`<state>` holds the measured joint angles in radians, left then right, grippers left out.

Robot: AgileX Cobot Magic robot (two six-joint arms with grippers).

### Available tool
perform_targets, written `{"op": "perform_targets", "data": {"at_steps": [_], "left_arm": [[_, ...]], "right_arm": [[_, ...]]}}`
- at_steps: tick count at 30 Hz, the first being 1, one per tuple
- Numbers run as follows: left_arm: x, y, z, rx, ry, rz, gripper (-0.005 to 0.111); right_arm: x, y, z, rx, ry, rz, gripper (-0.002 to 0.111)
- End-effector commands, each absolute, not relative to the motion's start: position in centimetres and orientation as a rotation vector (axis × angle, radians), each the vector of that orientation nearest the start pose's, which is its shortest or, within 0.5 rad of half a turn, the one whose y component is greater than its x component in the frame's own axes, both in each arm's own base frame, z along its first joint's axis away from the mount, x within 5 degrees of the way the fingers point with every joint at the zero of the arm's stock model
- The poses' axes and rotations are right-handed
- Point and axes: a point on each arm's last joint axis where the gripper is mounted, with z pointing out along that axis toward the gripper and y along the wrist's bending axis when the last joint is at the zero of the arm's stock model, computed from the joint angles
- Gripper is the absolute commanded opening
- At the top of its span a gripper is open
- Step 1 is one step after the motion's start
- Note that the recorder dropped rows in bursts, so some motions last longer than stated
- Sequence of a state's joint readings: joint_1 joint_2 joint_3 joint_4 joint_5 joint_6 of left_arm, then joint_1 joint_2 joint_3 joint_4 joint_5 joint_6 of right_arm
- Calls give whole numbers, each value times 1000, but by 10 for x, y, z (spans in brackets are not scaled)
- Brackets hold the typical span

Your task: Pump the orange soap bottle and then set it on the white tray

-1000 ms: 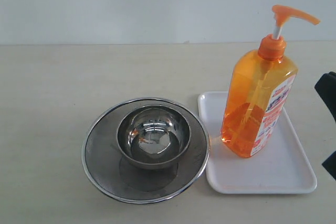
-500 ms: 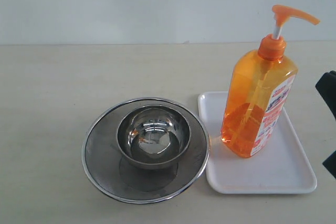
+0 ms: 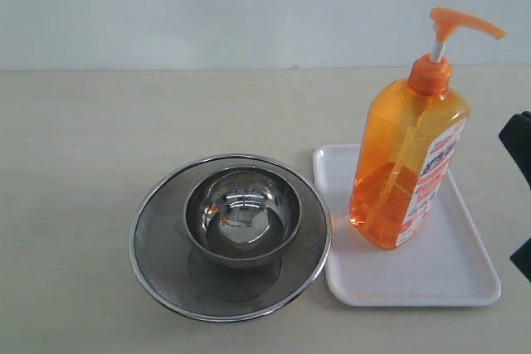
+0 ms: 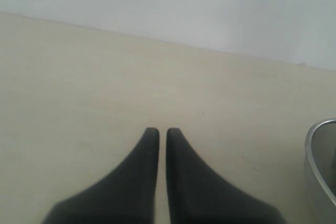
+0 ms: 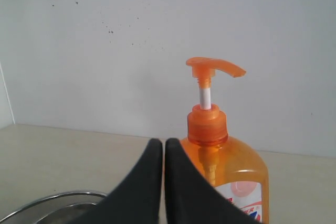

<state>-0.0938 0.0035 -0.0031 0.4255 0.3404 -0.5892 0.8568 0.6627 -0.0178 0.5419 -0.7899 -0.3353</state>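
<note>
The orange soap bottle (image 3: 408, 167) stands upright on the white tray (image 3: 448, 275), toward the tray's far left part, with its label turned to the right. Its pump head (image 3: 465, 22) is raised on the white stem, and the spout points right, away from the other ware. Close against the tray's left edge sits a round mesh strainer (image 3: 158, 246) with a steel bowl (image 3: 242, 215) inside it; whether the rim and the tray touch cannot be told. All of this rests on a pale table (image 3: 83, 138) before a plain wall. The right gripper (image 5: 164, 145) has its jaws pressed together on nothing and looks toward the bottle's neck from beside it. The left gripper (image 4: 163, 132) is likewise closed and empty, over bare table well away from the strainer's rim. Placement looks done; whether the pumping has been done cannot be judged here. The main risk lies in the bottle's tall, narrow form. A press that lands out on the long spout rather than over the stem would lever it sideways and could topple it off the tray or onto the strainer. A closed gripper that approaches low could also knock the shoulder. Any soap pumped now would probably fall on the tray or the table, not into the bowl.
</note>
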Motion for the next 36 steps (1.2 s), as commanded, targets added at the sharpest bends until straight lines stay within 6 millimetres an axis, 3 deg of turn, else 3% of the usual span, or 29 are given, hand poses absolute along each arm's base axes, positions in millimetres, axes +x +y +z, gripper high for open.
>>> {"op": "perform_targets", "data": {"at_steps": [1,18,21,23,28,36], "left_arm": [[54,8,185,-175,1785,-63,5],[54,8,185,-175,1785,-63,5],[54,8,185,-175,1785,-63,5],[54,8,185,-175,1785,-63,5],[54,8,185,-175,1785,-63,5],[54,8,185,-175,1785,-63,5]], "right_arm": [[97,60,229,-243,1403,494,0],[96,55,242,-143,1268,523,0],[97,70,266,-277,1211,532,0],[106,83,277,-366,1251,477,7],[132,94,254,-274,1403,368,57],[153,100,232,-139,1433,274,59]]}}
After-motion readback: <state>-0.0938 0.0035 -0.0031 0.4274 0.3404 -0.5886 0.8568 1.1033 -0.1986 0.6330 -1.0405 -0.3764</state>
